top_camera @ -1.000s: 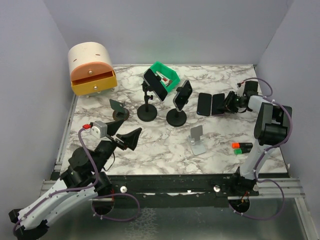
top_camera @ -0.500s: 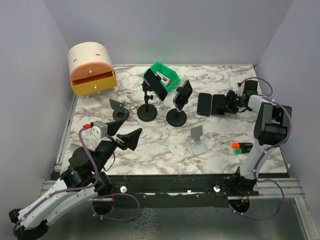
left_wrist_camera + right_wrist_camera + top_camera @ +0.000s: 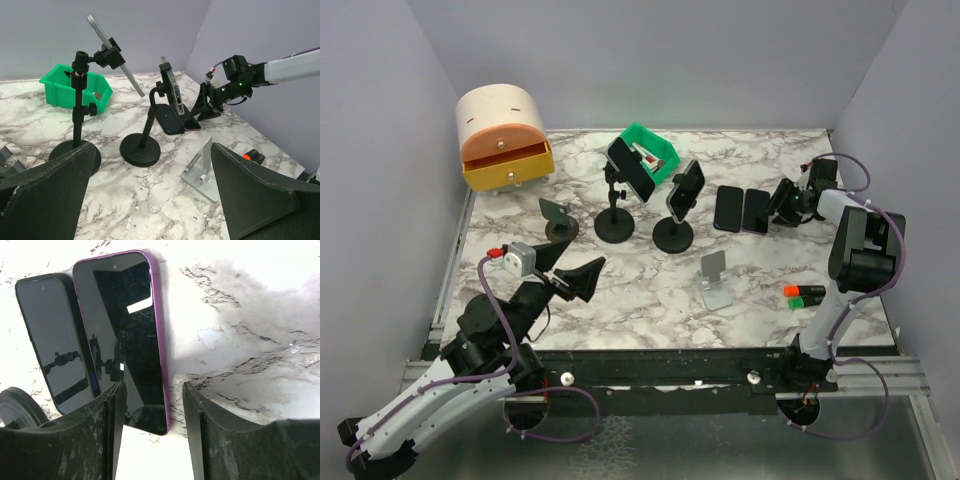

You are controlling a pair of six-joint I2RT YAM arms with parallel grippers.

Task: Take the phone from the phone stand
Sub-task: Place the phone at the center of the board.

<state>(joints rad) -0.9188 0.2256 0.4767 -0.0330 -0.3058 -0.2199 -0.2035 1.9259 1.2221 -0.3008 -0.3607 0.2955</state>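
jaws: both parted | purple phone (image 3: 121, 332) flat on table (image 3: 250, 300)

The worktop (image 3: 770, 290) is smooth, marble-patterned, faintly shiny. At far right, the purple-edged phone (image 3: 125, 335) and the dark phone (image 3: 52, 340) show glossy, finely scratched glass. The right fingers (image 3: 95, 440) are matt, grainy black plastic; the green bin (image 3: 55, 90), smooth plastic.

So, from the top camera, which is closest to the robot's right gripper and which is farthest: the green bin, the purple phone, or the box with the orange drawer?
Starting from the right gripper:
1. purple phone, lying flat right next to it.
2. green bin, at the back, near the middle.
3. drawer box, in the far back-left corner.
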